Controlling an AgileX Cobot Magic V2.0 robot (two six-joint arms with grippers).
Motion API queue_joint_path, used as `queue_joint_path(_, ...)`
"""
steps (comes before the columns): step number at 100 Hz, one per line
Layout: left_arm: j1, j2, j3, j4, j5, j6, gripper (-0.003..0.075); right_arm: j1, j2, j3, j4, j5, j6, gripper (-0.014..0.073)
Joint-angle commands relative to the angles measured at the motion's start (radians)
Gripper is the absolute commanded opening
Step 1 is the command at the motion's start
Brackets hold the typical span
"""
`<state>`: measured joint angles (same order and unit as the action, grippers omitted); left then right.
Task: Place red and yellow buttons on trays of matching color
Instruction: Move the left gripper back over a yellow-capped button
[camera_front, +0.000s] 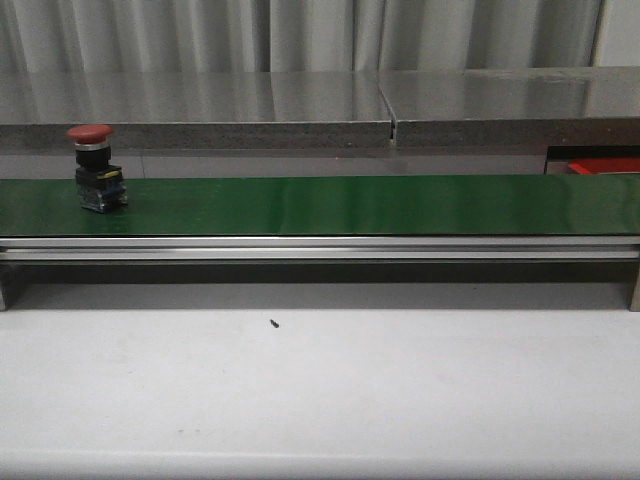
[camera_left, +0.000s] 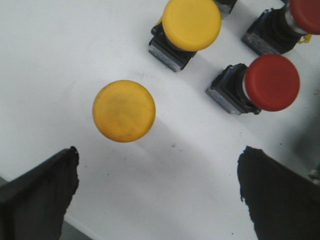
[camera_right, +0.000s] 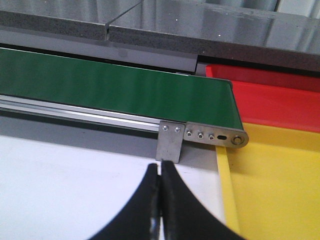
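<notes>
A red button (camera_front: 96, 165) with a black base stands on the green belt (camera_front: 350, 205) at the far left of the front view. In the left wrist view my left gripper (camera_left: 157, 195) is open and empty above a white surface, with a yellow button (camera_left: 124, 111) just ahead of it. Another yellow button (camera_left: 190, 25) and two red buttons (camera_left: 270, 82) (camera_left: 300, 17) lie beyond. In the right wrist view my right gripper (camera_right: 160, 167) is shut and empty near the belt's end (camera_right: 220, 107). A yellow tray (camera_right: 275, 185) and a red tray (camera_right: 280, 97) lie beside it.
The belt runs across the table on a metal rail (camera_front: 320, 248). A grey counter (camera_front: 300, 110) stands behind it. A small dark speck (camera_front: 273, 323) lies on the white table. A red tray's edge (camera_front: 605, 165) shows at the far right of the front view.
</notes>
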<state>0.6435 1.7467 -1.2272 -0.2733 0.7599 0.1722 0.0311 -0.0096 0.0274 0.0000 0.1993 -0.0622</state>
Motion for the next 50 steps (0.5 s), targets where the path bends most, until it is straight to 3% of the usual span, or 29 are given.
queue_joint_path(1,0.0,-0.015,-0.034,-0.002,-0.048,-0.009,0.0599,0.0,-0.018,-0.001,-0.011,-0.076,-0.002,-0.0068)
queue_joint_path(50,0.028,0.11,-0.109,-0.015,-0.065,-0.016,0.0599,0.0,-0.018,-0.001,-0.011,-0.076,-0.002,-0.0068)
